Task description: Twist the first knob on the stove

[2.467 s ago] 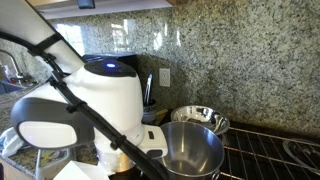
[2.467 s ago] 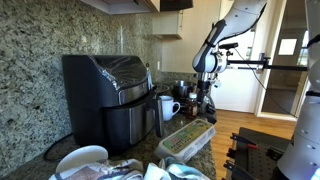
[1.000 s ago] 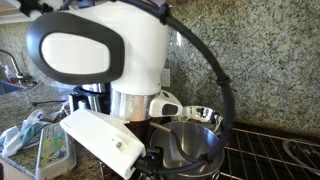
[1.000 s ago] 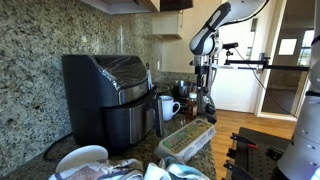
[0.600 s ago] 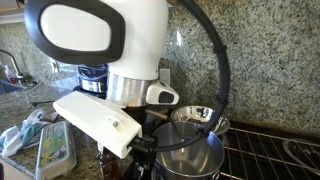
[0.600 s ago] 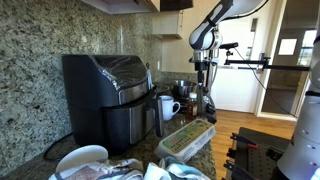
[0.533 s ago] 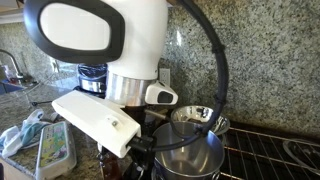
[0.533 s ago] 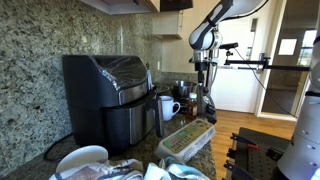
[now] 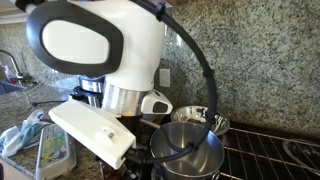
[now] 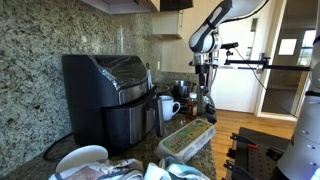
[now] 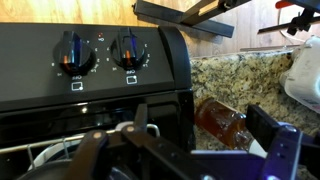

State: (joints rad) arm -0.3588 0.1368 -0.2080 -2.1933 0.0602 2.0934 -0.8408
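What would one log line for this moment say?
stage: before contact | end effector: open, empty, clear of stove panel | knob nearest counter: untouched | knob beside it: untouched

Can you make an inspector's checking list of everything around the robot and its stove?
Surface: granite counter, crowded.
Job's things: stove; left-hand knob and right-hand knob in the wrist view, neither touched.
Clutter: steel pot, steel bowl, air fryer, white mug, amber bottle.
Grippers: gripper open, holding nothing.
Cables: black cable along the arm.
Surroundings: granite backsplash.
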